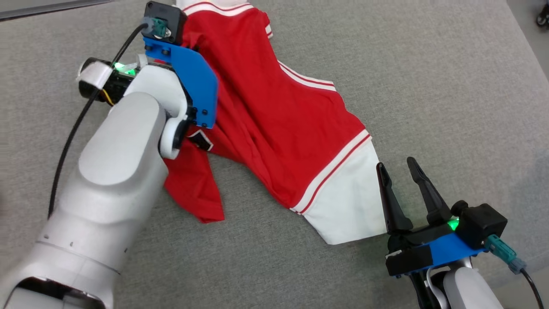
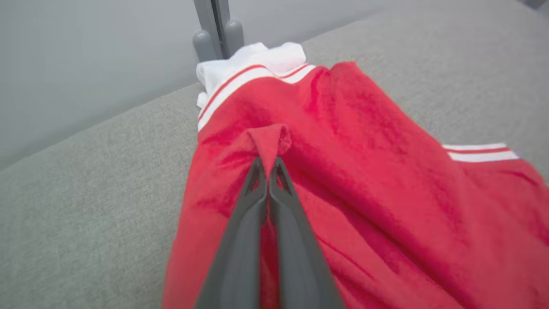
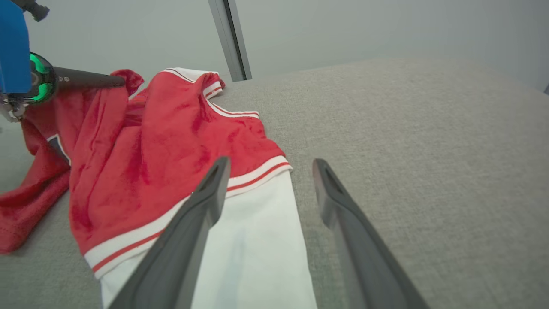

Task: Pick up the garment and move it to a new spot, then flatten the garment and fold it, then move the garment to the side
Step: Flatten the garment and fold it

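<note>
The garment (image 1: 274, 128) is red with white stripes and a white sleeve end (image 1: 351, 201). It lies crumpled and stretched diagonally across the grey surface. In the left wrist view my left gripper (image 2: 268, 161) is shut on a raised fold of the red garment (image 2: 364, 171). The head view has my left wrist (image 1: 188, 81) over the garment's upper left part, hiding the fingers. My right gripper (image 1: 395, 163) stands open just right of the white sleeve end, nothing between its fingers. In the right wrist view the right gripper (image 3: 271, 163) straddles the edge of the sleeve end (image 3: 257, 240).
A grey fabric-covered surface (image 1: 429, 86) lies under everything, with room to the right and front. A grey post (image 2: 218, 25) stands at the far edge behind the garment. Bare floor and a dark wheel (image 1: 542, 17) show at the top right corner.
</note>
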`<state>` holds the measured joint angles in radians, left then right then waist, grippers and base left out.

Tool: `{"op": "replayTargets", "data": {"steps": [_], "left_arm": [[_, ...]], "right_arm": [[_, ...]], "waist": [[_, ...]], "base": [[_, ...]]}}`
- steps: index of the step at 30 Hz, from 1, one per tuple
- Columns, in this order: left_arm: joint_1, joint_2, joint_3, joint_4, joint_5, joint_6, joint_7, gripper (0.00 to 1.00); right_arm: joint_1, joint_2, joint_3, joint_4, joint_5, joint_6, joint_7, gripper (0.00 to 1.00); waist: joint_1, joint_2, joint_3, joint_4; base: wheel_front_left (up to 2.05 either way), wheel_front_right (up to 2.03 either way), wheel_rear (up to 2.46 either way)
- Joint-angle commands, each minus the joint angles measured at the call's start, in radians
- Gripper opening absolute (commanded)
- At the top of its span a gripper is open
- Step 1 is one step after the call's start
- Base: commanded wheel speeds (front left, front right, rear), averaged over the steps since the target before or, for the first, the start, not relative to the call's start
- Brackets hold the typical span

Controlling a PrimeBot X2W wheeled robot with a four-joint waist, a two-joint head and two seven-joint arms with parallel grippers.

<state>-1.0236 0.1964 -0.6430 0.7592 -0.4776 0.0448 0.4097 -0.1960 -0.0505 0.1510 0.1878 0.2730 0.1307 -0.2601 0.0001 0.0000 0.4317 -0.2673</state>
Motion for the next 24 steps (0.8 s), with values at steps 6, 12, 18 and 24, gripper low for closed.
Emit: {"op": "replayTargets", "data": {"steps": [6, 12, 18, 24], "left_arm": [[0.179, -0.045, 0.067, -0.219, -0.091, 0.001, -0.199, 0.0], [0.486, -0.016, 0.055, -0.533, -0.151, 0.027, -0.253, 0.0], [0.737, 0.034, 0.024, -0.722, -0.196, 0.076, -0.211, 0.0], [0.884, 0.037, 0.002, -0.766, -0.255, 0.094, -0.197, 0.64]], "right_arm": [[0.018, 0.0, -0.023, -0.005, -0.033, 0.0, -0.006, 1.0], [0.042, -0.001, -0.046, -0.021, -0.067, 0.0, 0.022, 1.0], [0.064, -0.001, -0.051, -0.039, -0.076, 0.0, 0.047, 1.0], [0.083, -0.001, -0.057, -0.056, -0.085, 0.0, 0.07, 1.0]], "waist": [[-0.0001, 0.0, -0.047, 0.093], [-0.0001, 0.0, -0.116, 0.194], [-0.0001, 0.0, -0.162, 0.25], [-0.0001, 0.0, -0.198, 0.285]], "base": [[0.0, 0.0, 0.0], [0.0, 0.0, 0.0], [0.0, 0.0, 0.0], [0.0, 0.0, 0.0]]}}
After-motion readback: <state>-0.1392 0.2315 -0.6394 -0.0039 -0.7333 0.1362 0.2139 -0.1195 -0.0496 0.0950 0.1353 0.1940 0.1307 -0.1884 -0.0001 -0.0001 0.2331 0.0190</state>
